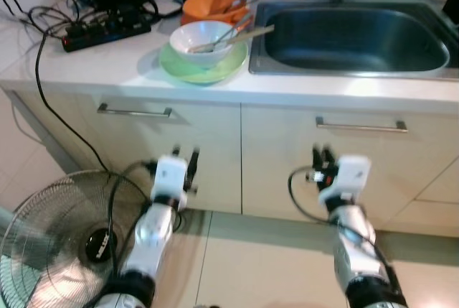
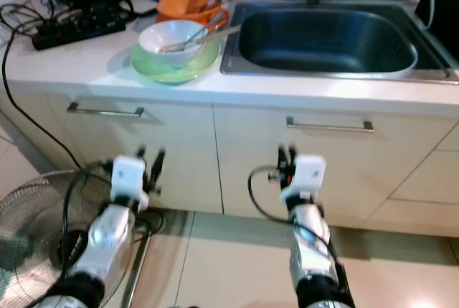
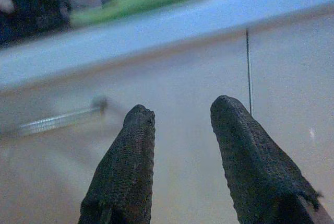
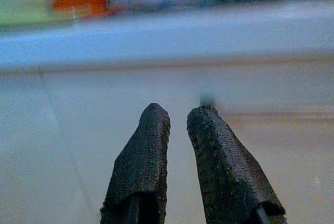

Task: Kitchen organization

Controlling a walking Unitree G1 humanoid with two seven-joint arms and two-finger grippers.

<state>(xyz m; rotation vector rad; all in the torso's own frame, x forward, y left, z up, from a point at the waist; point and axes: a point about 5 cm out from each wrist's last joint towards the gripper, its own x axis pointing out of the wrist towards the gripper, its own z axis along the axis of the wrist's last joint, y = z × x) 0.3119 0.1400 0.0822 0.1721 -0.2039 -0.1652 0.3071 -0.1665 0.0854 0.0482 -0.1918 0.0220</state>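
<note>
On the white countertop (image 1: 107, 64) a white bowl (image 1: 204, 37) holding a spoon and chopsticks (image 1: 240, 34) sits on a green plate (image 1: 215, 70). Behind it is an orange bowl (image 1: 211, 5) with more utensils. A steel sink (image 1: 355, 39) lies to the right. Below the counter edge, my left gripper (image 1: 185, 154) is raised in front of the left cabinet front, open, with nothing between its fingers (image 3: 138, 130). In front of the right cabinet front my right gripper (image 1: 321, 151) has its fingers (image 4: 154, 125) almost together, holding nothing.
A black power strip (image 1: 107, 29) and tangled cables sit at the counter's back left; one cable hangs to the floor. A floor fan (image 1: 50, 236) stands low on the left. Bar handles (image 1: 134, 112) (image 1: 361, 126) run across the cabinet fronts. The floor is tiled.
</note>
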